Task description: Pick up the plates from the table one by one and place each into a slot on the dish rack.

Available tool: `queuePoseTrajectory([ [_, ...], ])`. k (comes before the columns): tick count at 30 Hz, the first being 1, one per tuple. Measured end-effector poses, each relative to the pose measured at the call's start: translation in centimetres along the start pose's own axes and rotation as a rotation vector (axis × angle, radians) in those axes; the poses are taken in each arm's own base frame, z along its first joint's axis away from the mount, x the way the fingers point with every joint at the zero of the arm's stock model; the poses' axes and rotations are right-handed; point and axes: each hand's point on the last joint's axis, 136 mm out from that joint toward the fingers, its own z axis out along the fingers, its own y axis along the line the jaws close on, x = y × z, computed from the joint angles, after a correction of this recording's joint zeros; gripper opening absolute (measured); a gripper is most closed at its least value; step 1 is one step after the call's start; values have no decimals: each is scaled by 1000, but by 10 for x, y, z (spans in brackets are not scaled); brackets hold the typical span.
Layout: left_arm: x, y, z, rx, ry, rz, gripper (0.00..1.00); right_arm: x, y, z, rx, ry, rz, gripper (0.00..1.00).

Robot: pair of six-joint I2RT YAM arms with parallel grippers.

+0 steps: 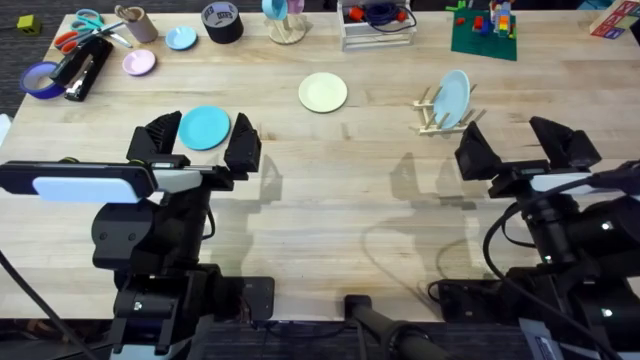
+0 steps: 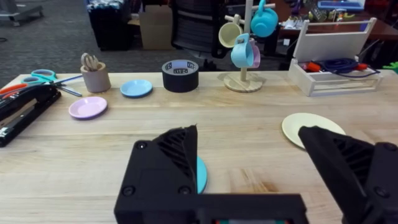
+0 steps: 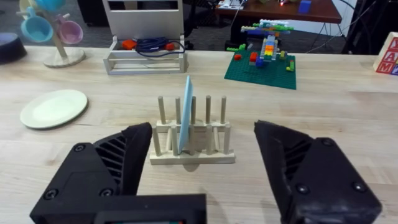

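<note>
A turquoise plate lies flat on the table at the left. My left gripper hangs open over it, one finger on each side; in the left wrist view a sliver of that plate shows beside one finger. A cream plate lies flat near the middle. The wooden dish rack stands at the right with a pale blue plate upright in a slot. My right gripper is open, empty, just in front of the rack.
Along the far edge are a stapler, scissors, small pink and blue saucers, a black tape roll, a mug tree, a pale wooden box holding a coiled dark cable and a green brick baseplate.
</note>
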Motion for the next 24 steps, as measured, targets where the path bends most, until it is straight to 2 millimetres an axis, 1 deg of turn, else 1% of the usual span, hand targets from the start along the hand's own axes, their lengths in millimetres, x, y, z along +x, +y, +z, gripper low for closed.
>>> queuePoseTrajectory([
  [18, 0, 0, 0, -2, -1, 0, 992, 1, 0, 0, -1, 5, -7, 994],
  [20, -3, 1, 0, -4, -14, 0, 992, 0, 0, 0, -2, 0, -17, 994],
  [22, -13, 1, 0, -5, -54, 0, 993, -2, 1, 0, -4, -8, -33, 994],
  [24, -17, 1, -1, -6, -70, 0, 993, -5, 1, 0, -5, -21, -50, 994],
])
